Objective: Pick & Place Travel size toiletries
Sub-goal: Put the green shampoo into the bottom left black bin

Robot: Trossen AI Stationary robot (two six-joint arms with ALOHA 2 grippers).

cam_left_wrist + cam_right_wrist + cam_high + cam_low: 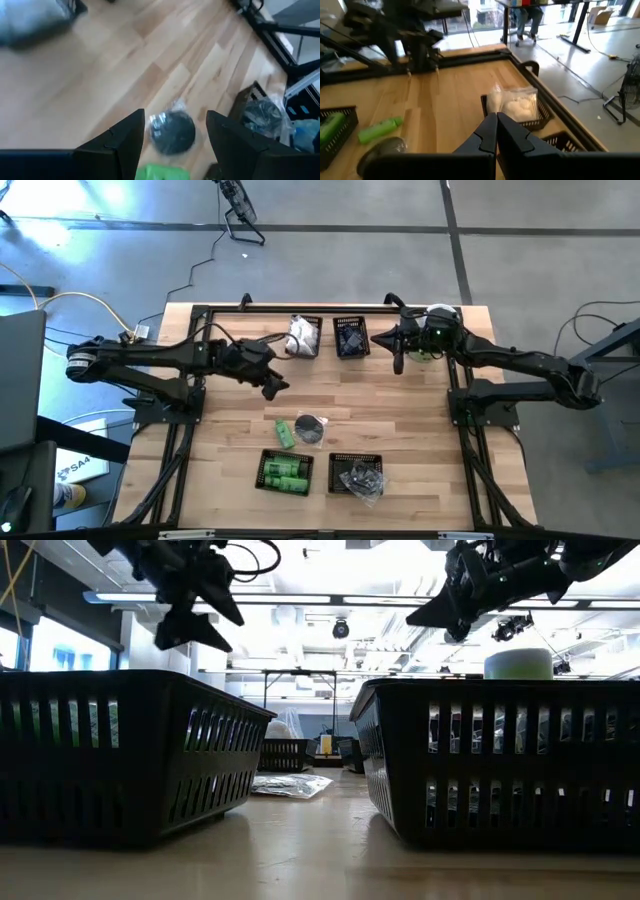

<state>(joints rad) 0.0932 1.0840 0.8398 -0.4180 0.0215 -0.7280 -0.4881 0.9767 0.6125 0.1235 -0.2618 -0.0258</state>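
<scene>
Left gripper (175, 137) spread, empty, above glossy disc (172, 132) (perhaps plastic-wrapped); right gripper (496, 131) clenched.

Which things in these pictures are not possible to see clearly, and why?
- Low view: contents of the near baskets, hidden by their slatted walls.
- High view: items in the far dark-filled basket, too small to identify.
- Left wrist view: the green bottle, cut off by the picture's edge; the dark disc, blurred.

Scene evenly, brightly lit. Low view washed out by glaring ceiling strip lights (330, 600); dark mesh baskets (120, 755) silhouetted. Left wrist view motion-blurred throughout.
</scene>
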